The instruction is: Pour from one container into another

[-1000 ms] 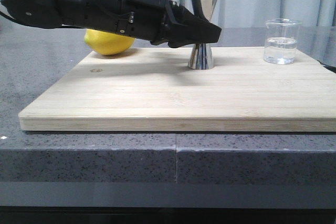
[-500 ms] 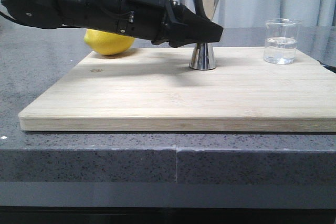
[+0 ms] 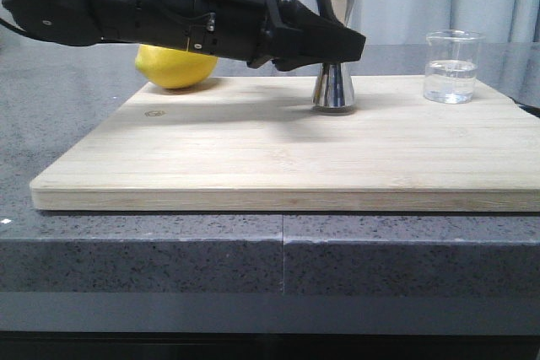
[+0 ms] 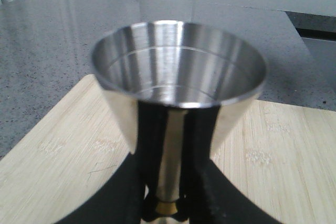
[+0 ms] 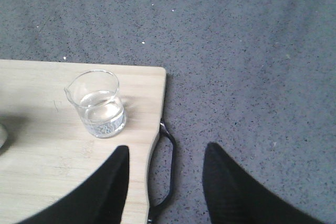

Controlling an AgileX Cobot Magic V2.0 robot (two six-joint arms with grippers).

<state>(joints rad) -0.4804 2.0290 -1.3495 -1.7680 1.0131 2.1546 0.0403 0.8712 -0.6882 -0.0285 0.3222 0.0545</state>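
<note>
Grey stone counter with a wooden cutting board (image 3: 253, 158) on it. From my seat, going left to right: a lemon (image 3: 173, 67) sits behind my left arm, and my left gripper (image 3: 342, 44) is clamped on the jigger (image 3: 335, 82) at its waist. The beaker (image 3: 453, 67) stands well off to that gripper's right, part full. My right gripper (image 5: 163, 182) hangs spread and empty beside it. Risk as I see it: the jigger's slick, so it could slip or tip.
</note>
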